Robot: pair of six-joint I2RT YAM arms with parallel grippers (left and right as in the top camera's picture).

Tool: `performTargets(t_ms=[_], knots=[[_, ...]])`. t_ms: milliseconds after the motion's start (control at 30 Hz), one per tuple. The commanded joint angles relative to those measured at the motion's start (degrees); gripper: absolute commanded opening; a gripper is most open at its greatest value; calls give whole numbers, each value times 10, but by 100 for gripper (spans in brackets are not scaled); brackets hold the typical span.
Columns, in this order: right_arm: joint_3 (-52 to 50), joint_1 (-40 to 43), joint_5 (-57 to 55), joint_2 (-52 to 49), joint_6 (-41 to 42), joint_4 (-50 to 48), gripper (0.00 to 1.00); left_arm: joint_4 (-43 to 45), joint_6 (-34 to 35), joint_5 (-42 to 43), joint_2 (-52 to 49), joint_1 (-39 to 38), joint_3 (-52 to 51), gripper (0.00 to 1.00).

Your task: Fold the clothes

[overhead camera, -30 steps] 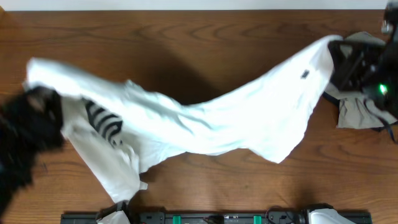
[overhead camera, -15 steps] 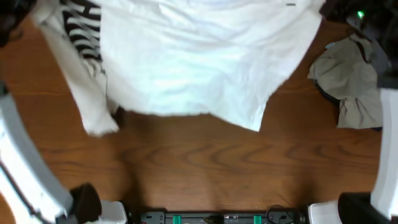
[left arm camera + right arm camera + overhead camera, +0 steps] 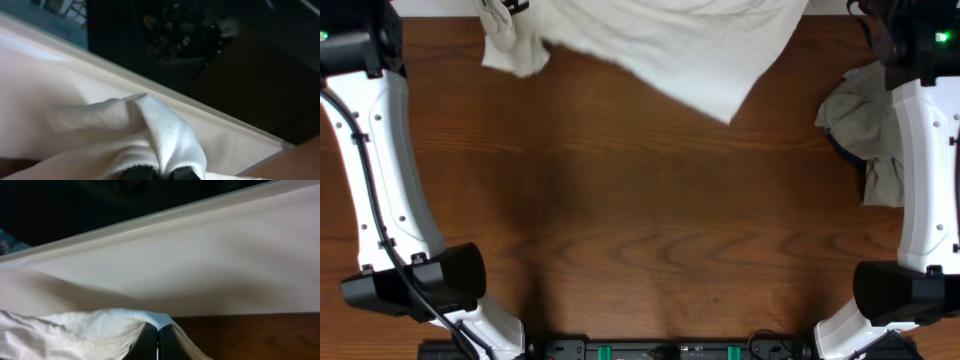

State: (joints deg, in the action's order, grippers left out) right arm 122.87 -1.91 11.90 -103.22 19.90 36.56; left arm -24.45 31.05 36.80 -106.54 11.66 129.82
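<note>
Swept to the far edge, the white T-shirt [image 3: 670, 45] is pinched by left gripper [image 3: 157, 172] and right gripper [image 3: 157, 340], arms [image 3: 380, 150] outstretched.

white T-shirt [image 3: 680, 45]: cut by top edge | grey-beige shirt [image 3: 860, 120]: right side likely under right arm [image 3: 920, 150]

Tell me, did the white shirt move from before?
Yes. The white T-shirt moved off the middle of the table toward its far edge, past the grey-beige shirt, which stayed put.
</note>
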Motion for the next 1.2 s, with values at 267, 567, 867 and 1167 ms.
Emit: performTargets(t_ms=[267, 567, 867, 1167], knots=[[25, -9, 20, 17, -24, 271, 1, -371, -70, -15, 17, 10, 7, 8], [24, -44, 17, 17, -24, 507, 1, -690, -172, -24, 17, 8, 7, 7], [4, -110, -36, 17, -24, 607, 1, -724, -184, -112, 32, -7, -43, 6], [-9, -168, -59, 17, -15, 607, 2, -723, -185, -170, 113, -14, -155, 6]])
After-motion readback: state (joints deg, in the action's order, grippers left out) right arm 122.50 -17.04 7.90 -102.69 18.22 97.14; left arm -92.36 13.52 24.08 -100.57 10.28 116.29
